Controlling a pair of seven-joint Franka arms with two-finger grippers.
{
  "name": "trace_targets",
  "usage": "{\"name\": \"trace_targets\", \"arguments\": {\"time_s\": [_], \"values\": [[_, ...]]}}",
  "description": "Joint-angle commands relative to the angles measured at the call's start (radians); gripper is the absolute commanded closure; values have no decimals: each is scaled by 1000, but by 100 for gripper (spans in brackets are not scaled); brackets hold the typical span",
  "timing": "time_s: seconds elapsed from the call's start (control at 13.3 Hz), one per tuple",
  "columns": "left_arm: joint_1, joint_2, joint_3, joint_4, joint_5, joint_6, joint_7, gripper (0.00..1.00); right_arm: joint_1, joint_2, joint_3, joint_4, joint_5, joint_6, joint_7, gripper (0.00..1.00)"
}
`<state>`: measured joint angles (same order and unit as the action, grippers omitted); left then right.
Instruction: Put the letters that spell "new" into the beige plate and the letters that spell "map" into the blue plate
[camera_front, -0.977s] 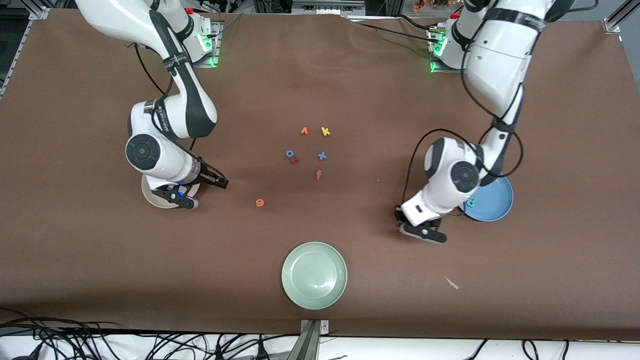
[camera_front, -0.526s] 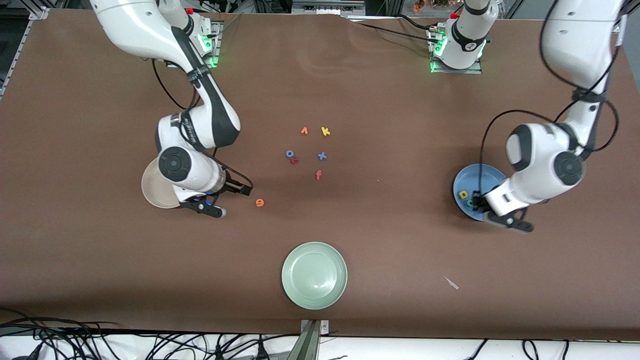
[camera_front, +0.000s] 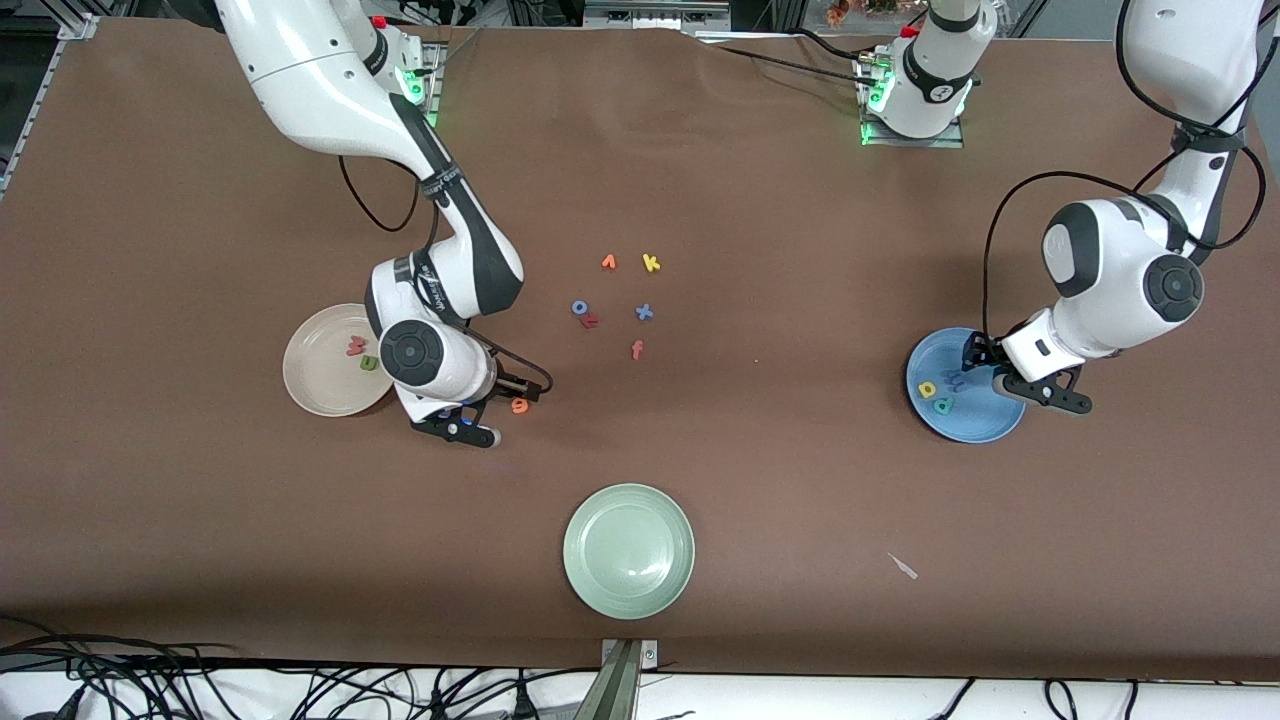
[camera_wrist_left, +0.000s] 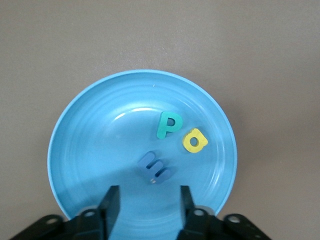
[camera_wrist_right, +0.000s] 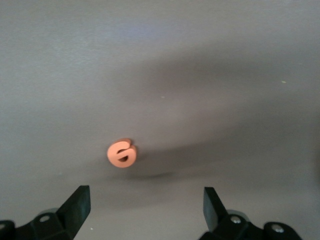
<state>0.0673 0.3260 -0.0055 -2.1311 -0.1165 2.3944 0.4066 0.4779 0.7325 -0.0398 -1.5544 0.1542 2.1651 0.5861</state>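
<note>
Brown table (camera_front: 700, 180) under both my arms. Left gripper (camera_wrist_left: 149, 199) hangs over the blue plate (camera_front: 985, 425), fingers parted and holding nothing; the blue m (camera_wrist_left: 154, 167), teal p (camera_wrist_left: 168, 124) and yellow a (camera_wrist_left: 194, 140) lie inside, on the table's left-arm side. Right gripper (camera_wrist_right: 145, 200) is spread wide and empty just over the orange e (camera_front: 519, 405). Beige plate (camera_front: 315, 385) beside it holds the salmon-red w (camera_front: 355, 346) and green n (camera_front: 369, 363).

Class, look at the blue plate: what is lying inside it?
Inside the blue plate lie three foam letters: a teal p, a yellow a and a blue m. The left gripper, above the plate's edge, hides a small part of the rim.
</note>
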Motion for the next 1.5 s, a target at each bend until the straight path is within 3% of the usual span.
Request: {"name": "trace_targets", "arguments": {"time_s": [0.0, 0.23, 0.45, 0.6, 0.75, 0.98, 1.43], "values": [[8, -161, -1, -116, 23, -3, -11, 0, 13, 47, 0, 36, -2, 50, -22, 0], [8, -283, -4, -130, 23, -7, -8, 0, 19, 61, 0, 36, -31, 102, -40, 0], [5, -428, -7, -84, 23, -197, -15, 0, 28, 71, 0, 36, -33, 136, -40, 1], [-9, -481, -11, 1, 52, -359, -92, 0, 28, 77, 0, 33, -33, 160, -40, 8], [-50, -502, -19, 144, 147, -580, -256, 0, 28, 77, 0, 31, -33, 162, -40, 22], [-49, -515, -22, 322, 161, -866, -265, 0, 27, 81, 0, 30, -31, 162, -40, 39], [-52, -452, -22, 404, 115, -894, -278, 0, 22, 81, -2, 31, -22, 164, -35, 54]]}}
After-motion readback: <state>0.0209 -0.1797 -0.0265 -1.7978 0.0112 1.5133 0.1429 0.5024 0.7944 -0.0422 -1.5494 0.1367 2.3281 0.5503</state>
